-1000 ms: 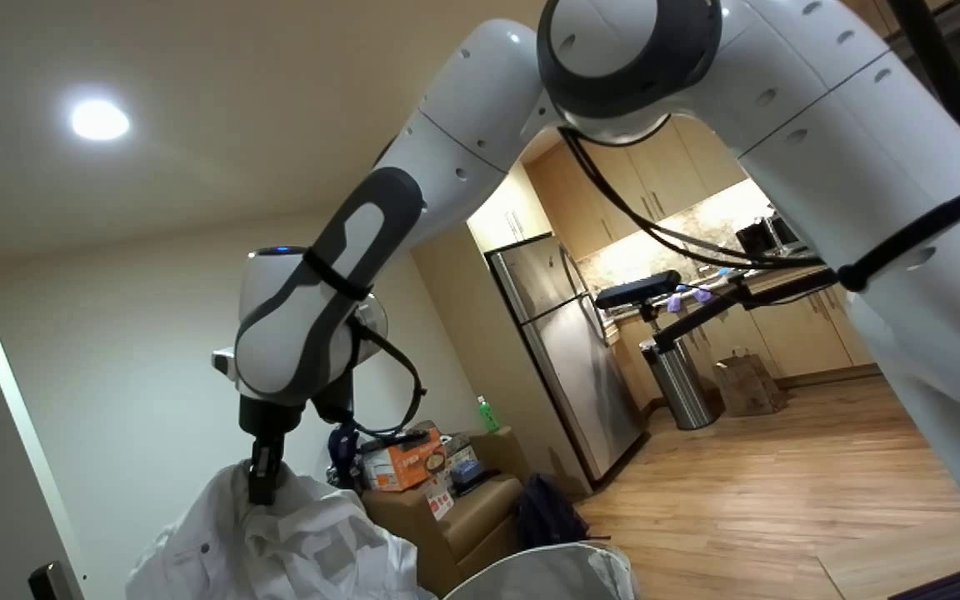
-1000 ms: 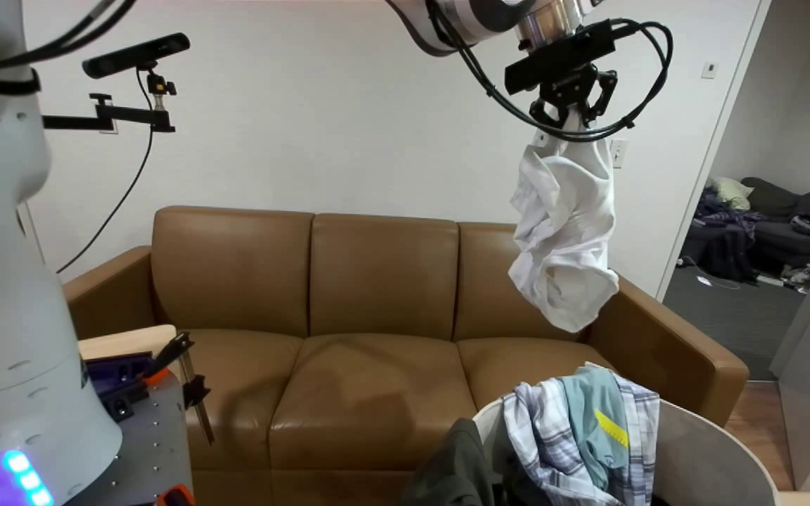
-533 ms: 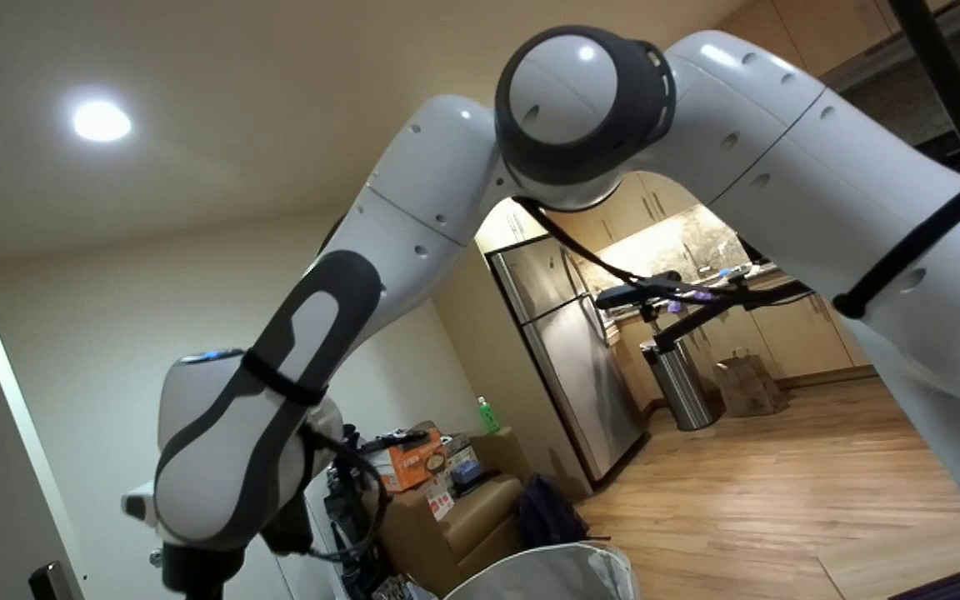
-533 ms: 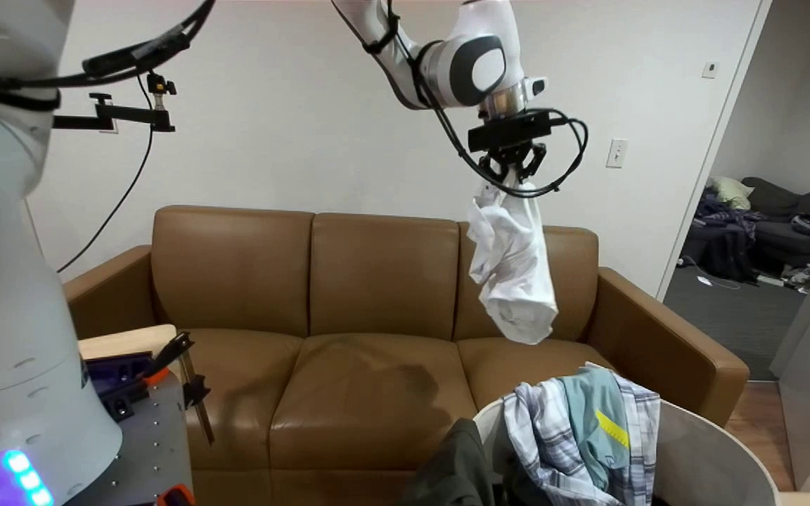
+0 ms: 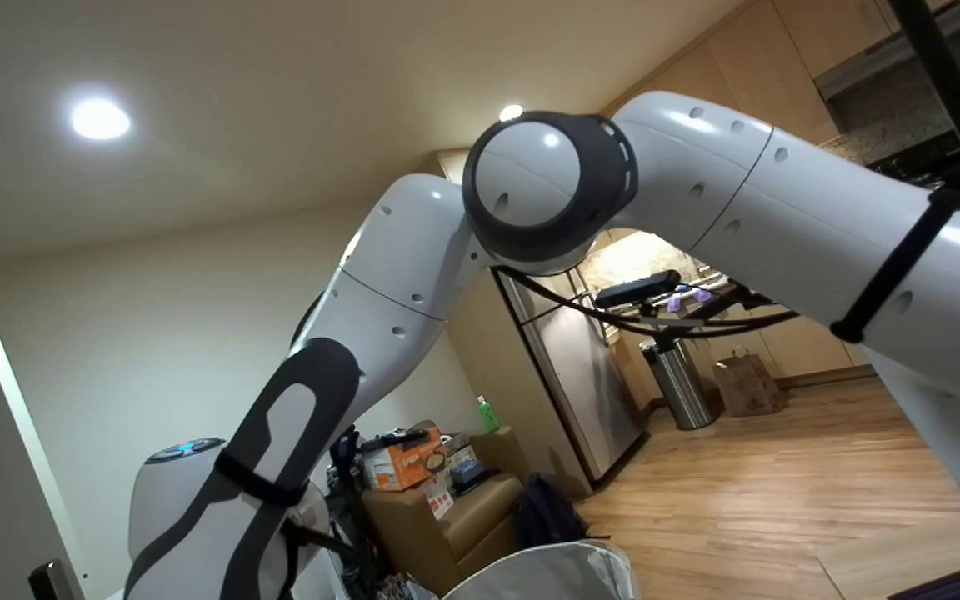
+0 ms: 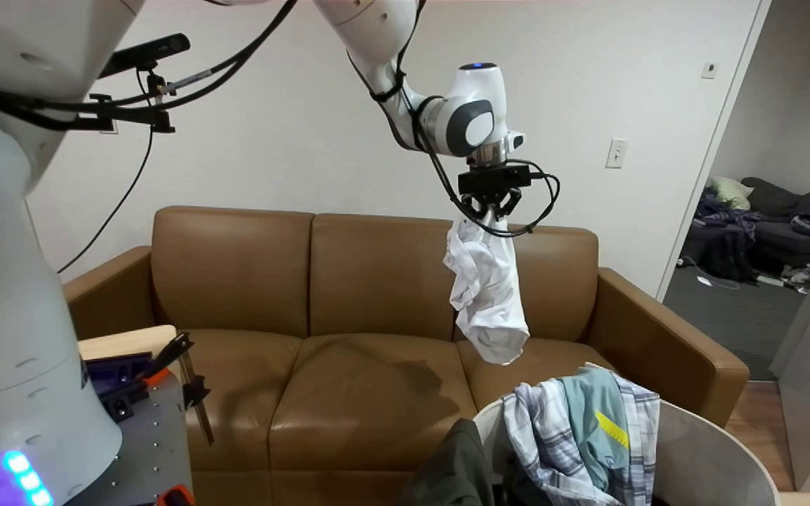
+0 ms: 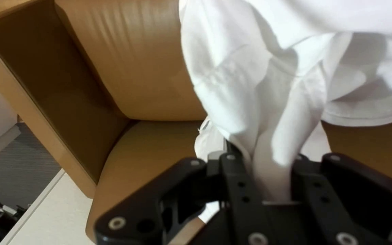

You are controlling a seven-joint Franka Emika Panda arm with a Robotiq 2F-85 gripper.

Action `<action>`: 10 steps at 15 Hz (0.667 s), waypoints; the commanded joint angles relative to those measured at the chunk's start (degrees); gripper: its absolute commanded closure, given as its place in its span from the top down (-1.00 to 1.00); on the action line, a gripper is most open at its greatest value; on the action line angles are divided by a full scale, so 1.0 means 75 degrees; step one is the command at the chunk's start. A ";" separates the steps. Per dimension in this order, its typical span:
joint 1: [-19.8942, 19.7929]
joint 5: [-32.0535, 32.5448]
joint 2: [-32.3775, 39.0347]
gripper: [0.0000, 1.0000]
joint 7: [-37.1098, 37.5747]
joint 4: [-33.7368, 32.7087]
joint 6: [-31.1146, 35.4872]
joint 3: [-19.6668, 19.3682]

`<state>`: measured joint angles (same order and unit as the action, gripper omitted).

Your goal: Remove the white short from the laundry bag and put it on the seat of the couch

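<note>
My gripper [image 6: 493, 209] is shut on the white short [image 6: 487, 292] and holds it by its top, so the cloth hangs down bunched. In the wrist view the gripper [image 7: 265, 163] pinches the short [image 7: 240, 78], which hides the fingertips in part. The brown couch [image 6: 370, 393] stands against the wall. The short hangs in front of its backrest, over the seat's right part in that exterior view, apart from the cushion as far as I can tell. The couch seat [image 7: 148, 149] also shows in the wrist view. The laundry bag [image 6: 707, 450] stands in front. Gripper and short are out of the remaining exterior view.
Plaid and teal clothes [image 6: 595, 422] hang over the laundry bag's rim. A dark garment [image 6: 451, 467] lies at its side. The couch's armrest [image 6: 665, 337] rises close by. A mounted camera [image 6: 145, 53] stands behind the arm. A brown seat with boxes [image 5: 413, 462] shows in an exterior view.
My gripper has moved down and back toward the couch with the short in it, leftward in an exterior view. The short has left the view in which the arm now dips below the edge.
</note>
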<state>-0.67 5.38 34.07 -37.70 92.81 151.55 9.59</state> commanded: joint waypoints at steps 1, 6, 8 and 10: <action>0.0064 0.0101 0.0291 -0.89 0.0085 -0.0249 0.0082 0.0013; 0.0139 0.0099 0.2047 -0.89 -0.0218 -0.1205 0.1010 0.0458; 0.0316 0.0366 0.2638 -0.89 -0.0205 -0.1667 0.1315 0.0396; 0.0513 0.0622 0.3260 -0.89 -0.0170 -0.2287 0.1180 0.0306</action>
<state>1.86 7.31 52.13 -37.83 83.88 160.44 12.15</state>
